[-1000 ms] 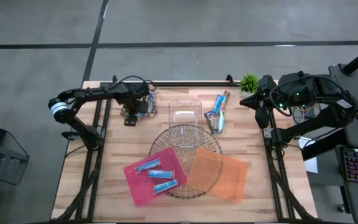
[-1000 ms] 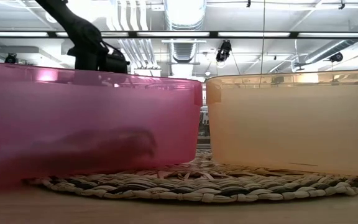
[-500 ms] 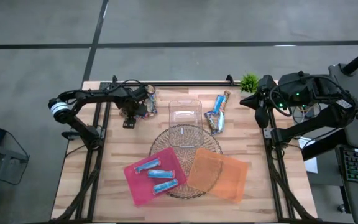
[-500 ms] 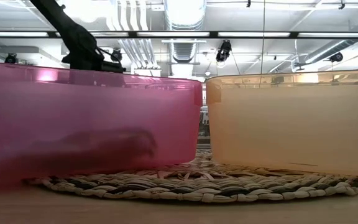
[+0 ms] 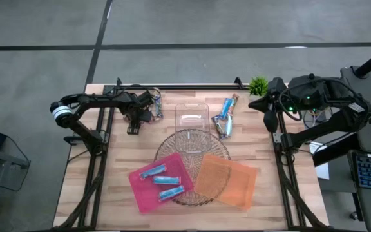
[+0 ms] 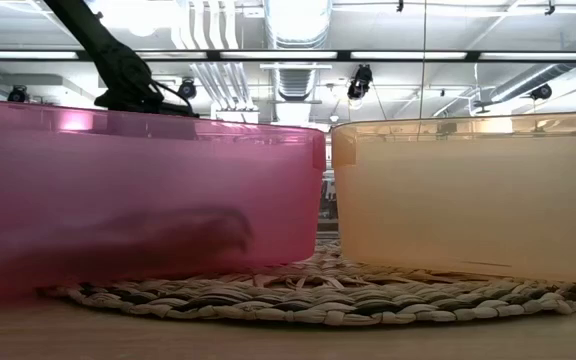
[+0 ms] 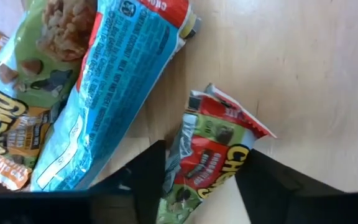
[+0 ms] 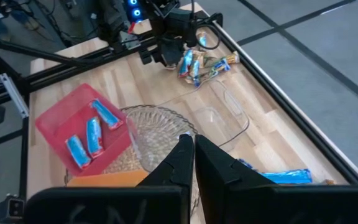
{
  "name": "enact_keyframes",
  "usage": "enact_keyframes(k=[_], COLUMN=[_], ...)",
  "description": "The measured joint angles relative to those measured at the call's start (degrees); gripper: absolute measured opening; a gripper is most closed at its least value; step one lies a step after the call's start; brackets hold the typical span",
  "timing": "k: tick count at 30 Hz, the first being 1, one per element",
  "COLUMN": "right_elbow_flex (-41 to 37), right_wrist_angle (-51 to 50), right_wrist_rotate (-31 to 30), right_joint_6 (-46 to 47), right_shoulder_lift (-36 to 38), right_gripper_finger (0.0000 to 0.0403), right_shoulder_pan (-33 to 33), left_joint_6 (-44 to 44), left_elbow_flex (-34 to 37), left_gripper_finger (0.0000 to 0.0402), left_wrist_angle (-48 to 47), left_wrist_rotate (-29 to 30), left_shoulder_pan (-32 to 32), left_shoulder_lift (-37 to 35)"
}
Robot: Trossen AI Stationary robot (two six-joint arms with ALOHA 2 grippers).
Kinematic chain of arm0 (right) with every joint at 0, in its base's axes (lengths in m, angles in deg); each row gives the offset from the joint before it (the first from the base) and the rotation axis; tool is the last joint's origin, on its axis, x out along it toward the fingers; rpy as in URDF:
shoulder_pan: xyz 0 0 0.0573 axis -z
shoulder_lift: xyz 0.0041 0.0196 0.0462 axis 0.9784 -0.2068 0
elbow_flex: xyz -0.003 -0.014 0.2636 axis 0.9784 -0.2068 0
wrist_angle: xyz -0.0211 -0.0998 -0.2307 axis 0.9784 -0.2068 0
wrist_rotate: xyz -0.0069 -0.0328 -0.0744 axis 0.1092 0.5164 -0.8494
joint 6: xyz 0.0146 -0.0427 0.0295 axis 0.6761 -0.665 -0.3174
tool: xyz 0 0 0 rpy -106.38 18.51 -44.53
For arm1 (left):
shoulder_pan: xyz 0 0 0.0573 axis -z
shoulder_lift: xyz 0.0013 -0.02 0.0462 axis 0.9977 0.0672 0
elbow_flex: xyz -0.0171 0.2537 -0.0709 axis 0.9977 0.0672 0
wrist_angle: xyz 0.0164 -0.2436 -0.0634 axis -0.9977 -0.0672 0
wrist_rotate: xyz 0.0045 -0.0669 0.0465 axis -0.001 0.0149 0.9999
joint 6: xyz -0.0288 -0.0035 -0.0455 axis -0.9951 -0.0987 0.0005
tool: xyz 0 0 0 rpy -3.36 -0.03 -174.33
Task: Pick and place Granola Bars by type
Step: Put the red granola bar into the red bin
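Note:
A pile of granola bars lies on the wooden table at its far left. My left gripper points down into that pile, its fingers closing on a red-and-green wrapped bar. Beside that bar lie a light blue bar and orange-wrapped ones. Three light blue bars rest in the pink tray. More bars lie at the far right. My right gripper is shut and empty, held high by the table's right edge. My left gripper is about to pinch the red-and-green bar between its two fingers by its two long sides, toward one end. The fingers come from above, pointing down, and lie across the bar. The bar still lies flat on the table.
An orange tray sits beside the pink one, both partly on a round woven mat. A clear plastic box stands at the far middle. A small green plant is at the far right corner.
My left gripper has gone down onto the pile of bars at the far left and shifted slightly toward the table's left edge. The bars have stayed where they were.

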Motion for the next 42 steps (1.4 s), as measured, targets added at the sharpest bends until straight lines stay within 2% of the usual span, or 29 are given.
enact_keyframes(k=[6, 15, 27, 42], right_elbow_flex=[-0.1, -0.7, -2.3, -2.5], right_wrist_angle=[0.0, 0.0, 0.5, 0.7], right_wrist_rotate=[-0.3, -0.4, -0.4, -0.4], right_joint_6=[0.0, 0.0, 0.0, 0.0], right_shoulder_lift=[0.0, 0.0, 0.0, 0.0], right_gripper_finger=[0.0008, 0.0008, 0.0008, 0.0008], right_shoulder_pan=[0.0, 0.0, 0.0, 0.0], left_joint_6=[-0.2, -0.4, -0.5, -2.6], left_elbow_flex=[0.1, 0.3, 0.1, -5.8], left_gripper_finger=[0.0102, 0.0069, 0.0057, 0.0056], left_wrist_angle=[-0.3, -0.5, -1.0, -7.6], left_wrist_rotate=[-0.9, -2.0, -2.3, -2.2], left_shoulder_pan=[0.0, -0.1, -0.1, 1.0], left_shoulder_lift=[0.0, 0.0, 0.0, 0.0])
